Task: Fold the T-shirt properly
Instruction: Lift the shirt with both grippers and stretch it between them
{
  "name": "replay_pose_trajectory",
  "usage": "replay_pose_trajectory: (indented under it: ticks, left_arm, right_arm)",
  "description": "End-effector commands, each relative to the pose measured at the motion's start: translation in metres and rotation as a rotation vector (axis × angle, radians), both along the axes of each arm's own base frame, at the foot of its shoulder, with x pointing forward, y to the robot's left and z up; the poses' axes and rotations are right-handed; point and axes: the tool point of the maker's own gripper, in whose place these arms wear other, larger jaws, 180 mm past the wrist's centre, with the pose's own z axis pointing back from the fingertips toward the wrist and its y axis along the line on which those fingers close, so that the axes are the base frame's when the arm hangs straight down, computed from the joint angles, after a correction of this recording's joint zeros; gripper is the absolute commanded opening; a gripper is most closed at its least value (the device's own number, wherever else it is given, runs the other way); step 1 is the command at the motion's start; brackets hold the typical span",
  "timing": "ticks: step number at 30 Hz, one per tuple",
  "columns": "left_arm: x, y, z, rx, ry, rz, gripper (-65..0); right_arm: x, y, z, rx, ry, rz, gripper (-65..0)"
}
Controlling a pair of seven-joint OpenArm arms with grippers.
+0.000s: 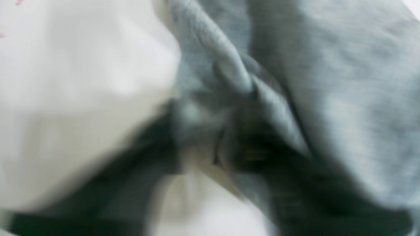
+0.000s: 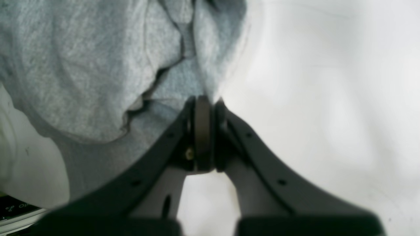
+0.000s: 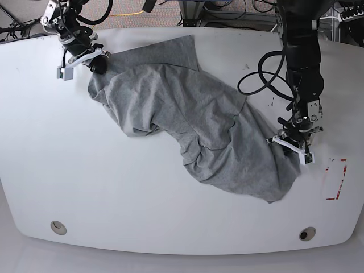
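Left wrist view: badly blurred. Grey T-shirt (image 1: 328,82) bunches right at the left pincer (image 1: 229,154); whether its jaws have closed on cloth I cannot tell.

Right wrist view: right pincer (image 2: 203,101) pressed together on a fold at the shirt's edge, white bench (image 2: 328,98) beyond.

Base view: T-shirt (image 3: 193,125) lies crumpled, slanting across the bench (image 3: 57,170), one pincer at each end of it. Judgement: confirm the left grip first, then lift both ends evenly and draw them apart so the shirt spreads flat.
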Motion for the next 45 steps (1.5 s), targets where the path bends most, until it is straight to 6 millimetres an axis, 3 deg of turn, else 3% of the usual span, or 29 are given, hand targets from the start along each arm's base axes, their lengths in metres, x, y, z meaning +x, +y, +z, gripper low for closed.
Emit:
replay_pose_trajectory:
  ticks: [1, 2, 6, 10, 19, 23, 26, 32, 40, 45]
  left_arm:
    - [-0.010, 0.007, -0.009, 0.012, 0.065, -0.002, -65.0]
    - [-0.013, 0.010, -0.010, 0.018, 0.068, -0.001, -65.0]
    - [-0.014, 0.019, 0.022, 0.076, -0.012, -0.031, -65.0]
    - [-0.019, 0.006, 0.067, 0.135, -0.091, -0.111, -65.0]
    - [-0.045, 0.004, 0.166, 0.294, -0.211, -0.213, -65.0]
    - [-0.055, 0.013, 0.195, 0.353, -0.215, -0.207, -65.0]
    - [-0.049, 0.014, 0.216, 0.383, -0.238, -0.213, -65.0]
    - [-0.038, 0.018, 0.250, 0.445, -0.282, -0.218, -65.0]
    - [-0.011, 0.013, 0.316, 0.518, -0.430, -0.189, -65.0]
    - [-0.002, 0.013, 0.359, 0.561, -0.519, -0.162, -65.0]
  right_arm:
    - [0.008, -0.003, 0.013, -0.006, -0.052, 0.000, -65.0]
    - [0.009, -0.003, 0.013, -0.005, -0.054, 0.000, -65.0]
    - [0.028, -0.001, 0.035, -0.028, -0.131, 0.015, -65.0]
    - [0.048, 0.003, 0.060, -0.053, -0.204, 0.042, -65.0]
    - [0.088, 0.002, 0.093, -0.074, -0.325, 0.056, -65.0]
    - [0.110, -0.007, 0.116, -0.114, -0.392, 0.075, -65.0]
    - [0.128, -0.011, 0.134, -0.129, -0.450, 0.077, -65.0]
    - [0.167, -0.022, 0.152, -0.156, -0.491, 0.119, -65.0]
    - [0.229, -0.048, 0.181, -0.154, -0.528, 0.120, -65.0]
    - [0.261, -0.060, 0.217, -0.180, -0.569, 0.133, -65.0]
